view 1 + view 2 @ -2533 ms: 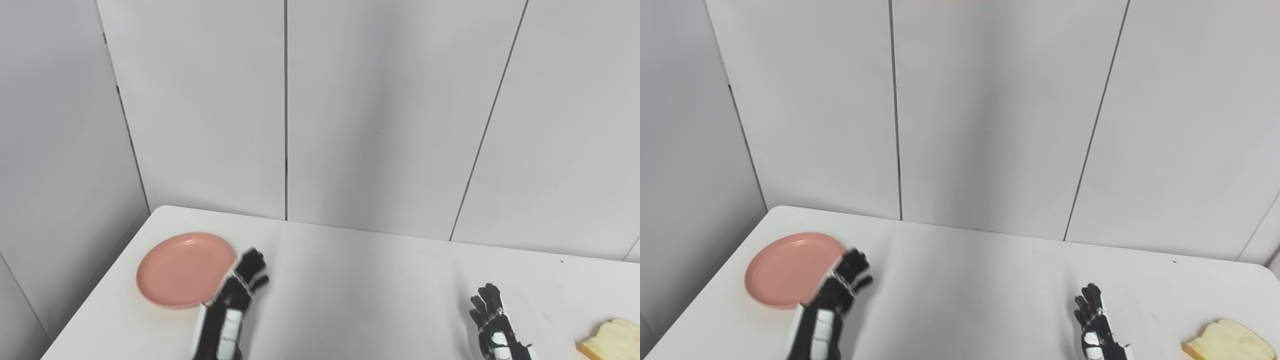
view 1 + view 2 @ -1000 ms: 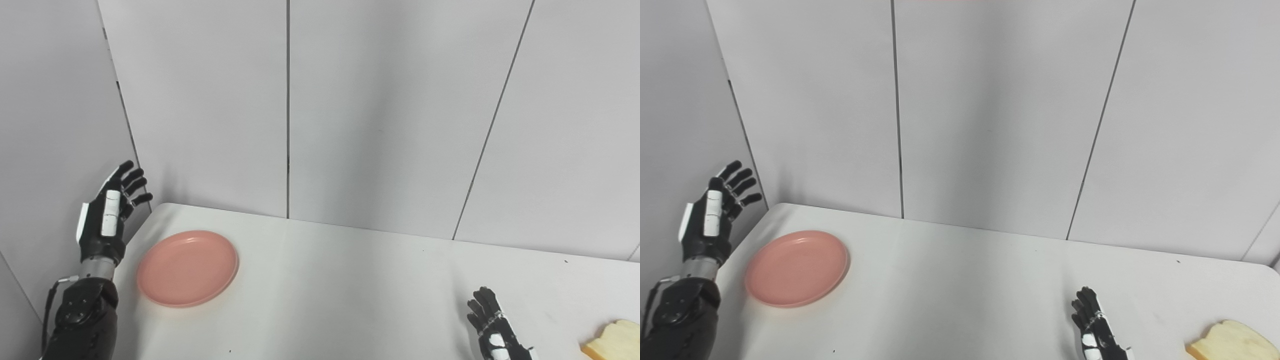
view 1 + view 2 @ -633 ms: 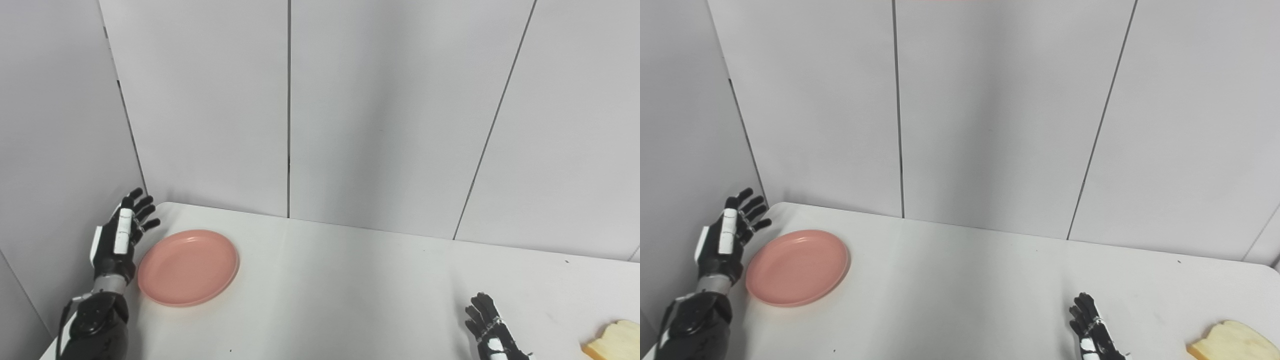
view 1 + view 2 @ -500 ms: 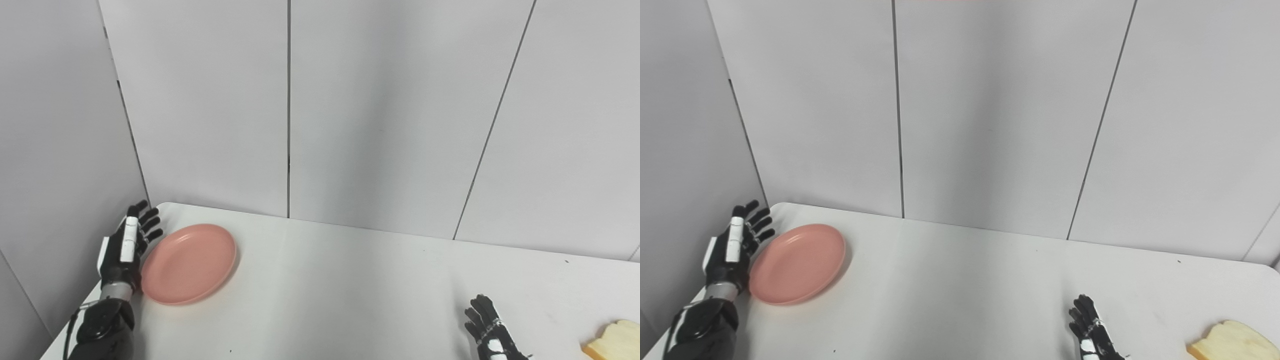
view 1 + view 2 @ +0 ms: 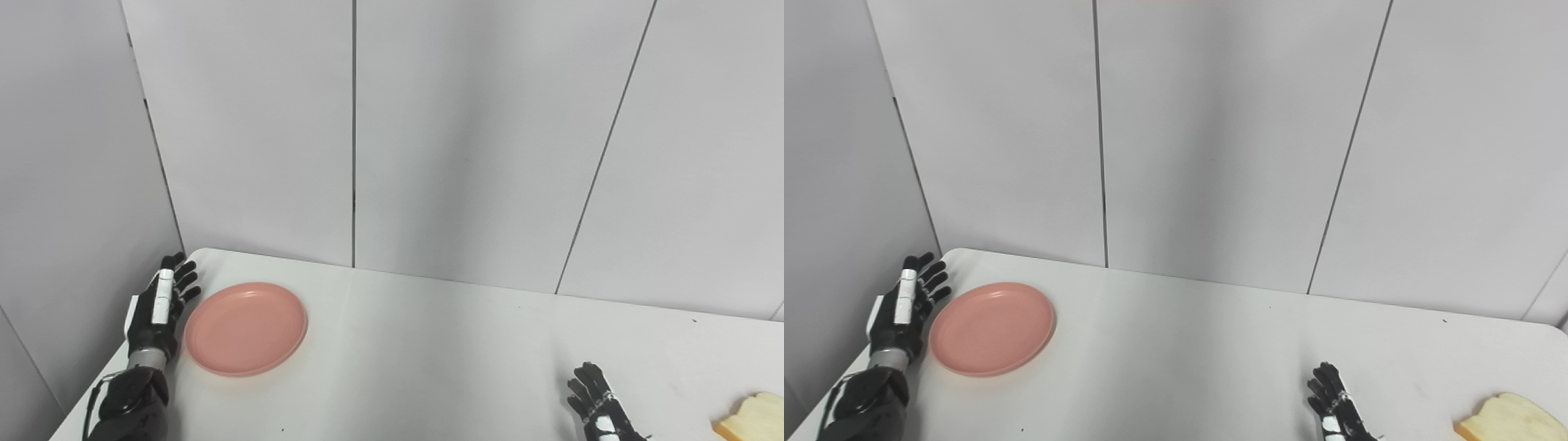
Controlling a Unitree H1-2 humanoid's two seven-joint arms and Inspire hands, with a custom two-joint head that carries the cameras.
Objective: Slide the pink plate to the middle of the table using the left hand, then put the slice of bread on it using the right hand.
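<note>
A round pink plate [image 5: 245, 327] lies flat on the white table [image 5: 429, 355] near its far left corner. My left hand [image 5: 158, 304] stands edge-on just left of the plate's rim, open, fingers spread and pointing away; I cannot tell whether it touches the rim. Only the upper part of my right hand [image 5: 597, 407] shows at the bottom right, open with nothing in it. A slice of bread [image 5: 1510, 419] lies on the table at the far right, apart from the right hand.
Grey panel walls [image 5: 465, 135] rise behind the table and along its left side, close to the left hand. The table's left edge runs just beside the left forearm [image 5: 130, 404].
My left hand swung from right of the plate, up and over to its left side, then came down beside the rim. The plate has shifted a little to the right. The right hand sank slightly.
</note>
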